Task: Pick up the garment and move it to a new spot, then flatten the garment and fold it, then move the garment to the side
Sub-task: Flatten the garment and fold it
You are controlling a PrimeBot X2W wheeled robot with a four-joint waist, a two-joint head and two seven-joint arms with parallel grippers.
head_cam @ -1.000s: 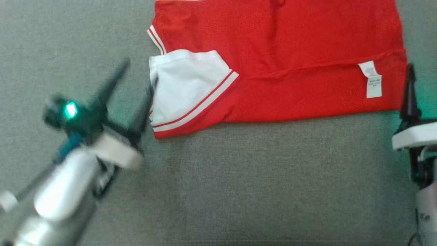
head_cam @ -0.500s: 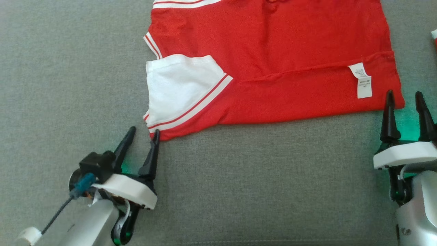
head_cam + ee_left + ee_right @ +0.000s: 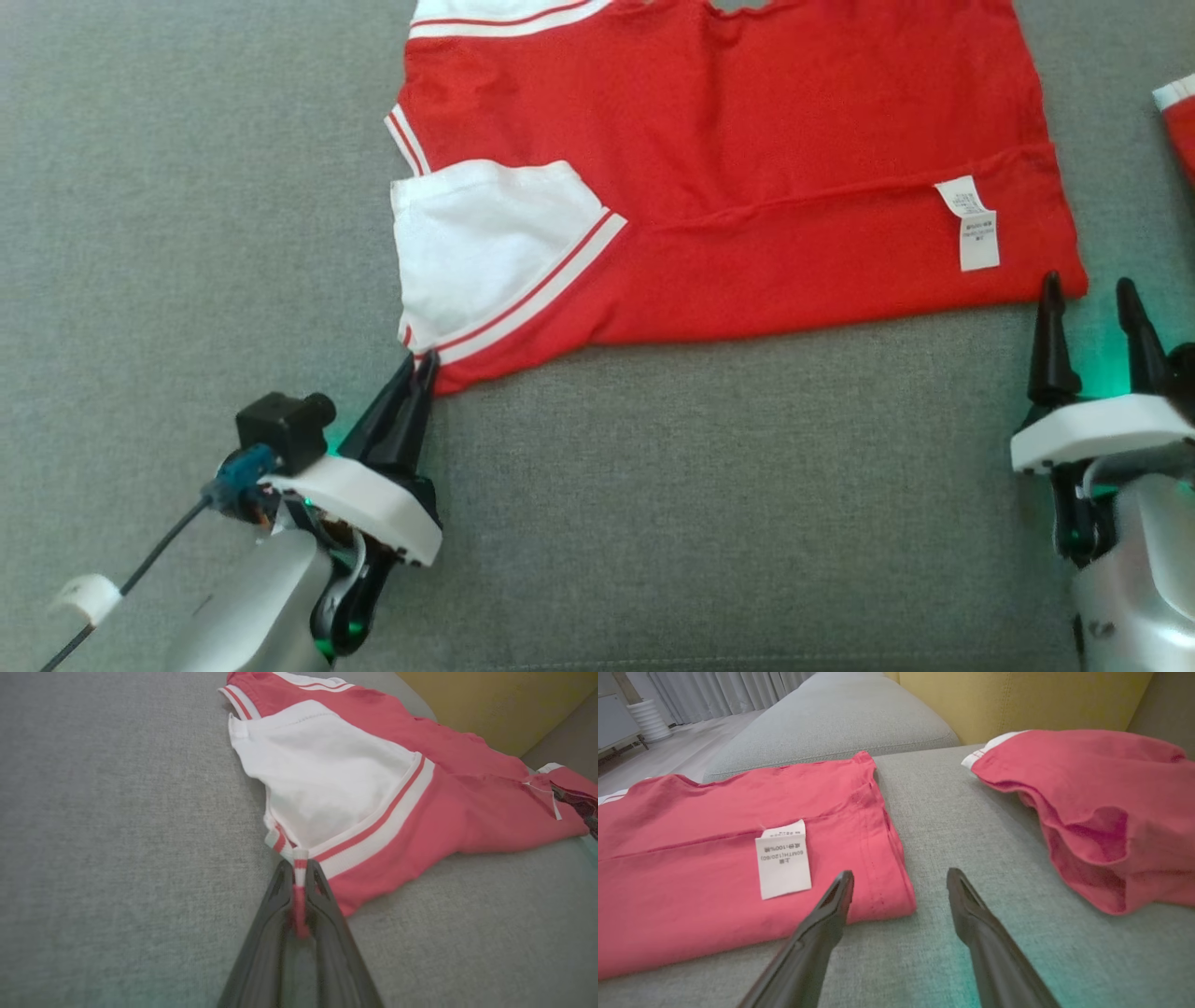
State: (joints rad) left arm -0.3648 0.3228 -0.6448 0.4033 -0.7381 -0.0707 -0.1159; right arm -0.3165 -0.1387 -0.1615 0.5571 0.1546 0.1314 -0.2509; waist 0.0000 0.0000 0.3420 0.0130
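The garment point(image 3: 747, 168) is a red shirt with a white sleeve and striped trim, lying partly folded on the grey cushion. Its near left corner is pinched in my left gripper point(image 3: 420, 366), which is shut on the striped hem point(image 3: 299, 868). At the garment's near right corner stands my right gripper point(image 3: 1090, 289), open, one finger point(image 3: 836, 900) just in front of the red edge point(image 3: 887, 877) and the other over bare cushion. A white care label point(image 3: 783, 864) lies on the fabric close to that finger.
A second red garment point(image 3: 1101, 812) lies bunched to the right of my right gripper, and its edge point(image 3: 1178, 117) shows in the head view. A yellow backrest point(image 3: 1017, 700) rises behind the cushion. Grey cushion point(image 3: 709, 504) stretches bare along the near side.
My left gripper drew back to the garment's near left corner and shut on the hem. My right gripper came into fuller view at the near right corner, still open.
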